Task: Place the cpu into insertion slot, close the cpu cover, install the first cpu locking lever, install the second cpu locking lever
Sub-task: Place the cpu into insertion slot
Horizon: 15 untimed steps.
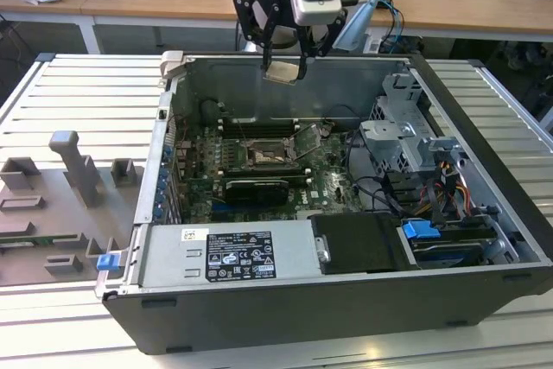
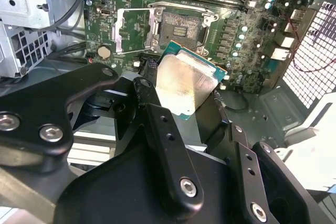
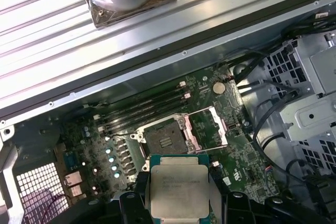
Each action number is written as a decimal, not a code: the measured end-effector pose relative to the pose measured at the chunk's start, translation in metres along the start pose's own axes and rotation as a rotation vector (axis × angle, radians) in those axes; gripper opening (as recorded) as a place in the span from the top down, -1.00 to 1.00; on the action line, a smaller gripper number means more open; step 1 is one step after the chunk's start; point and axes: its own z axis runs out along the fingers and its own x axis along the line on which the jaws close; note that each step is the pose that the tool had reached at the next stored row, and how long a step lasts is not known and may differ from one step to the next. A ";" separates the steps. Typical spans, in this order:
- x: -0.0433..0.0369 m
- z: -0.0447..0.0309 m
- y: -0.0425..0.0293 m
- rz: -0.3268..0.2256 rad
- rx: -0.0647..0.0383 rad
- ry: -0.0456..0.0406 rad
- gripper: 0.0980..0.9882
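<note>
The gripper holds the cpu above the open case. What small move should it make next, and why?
Probably lower the cpu toward the insertion slot: the gripper holds it high above the board, and the cpu cover stands open.

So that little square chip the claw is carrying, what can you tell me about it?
The cpu is a small flat square with a pale, shiny silvery metal top on a thin green board whose edge shows around it. The gripper holds it by two opposite sides, and its black fingers are all that touches it. It hangs in the air, slightly tilted, above the open computer case, not yet in the insertion slot.
</note>
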 end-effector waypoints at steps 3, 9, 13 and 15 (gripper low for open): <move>0.0000 0.0000 0.0000 0.008 0.000 -0.0006 0.01; 0.0000 0.0001 0.0000 0.027 -0.001 -0.0024 0.01; 0.0000 0.0002 0.0000 0.042 -0.001 -0.0037 0.01; 0.0000 0.0003 0.0000 0.050 -0.001 -0.0045 0.01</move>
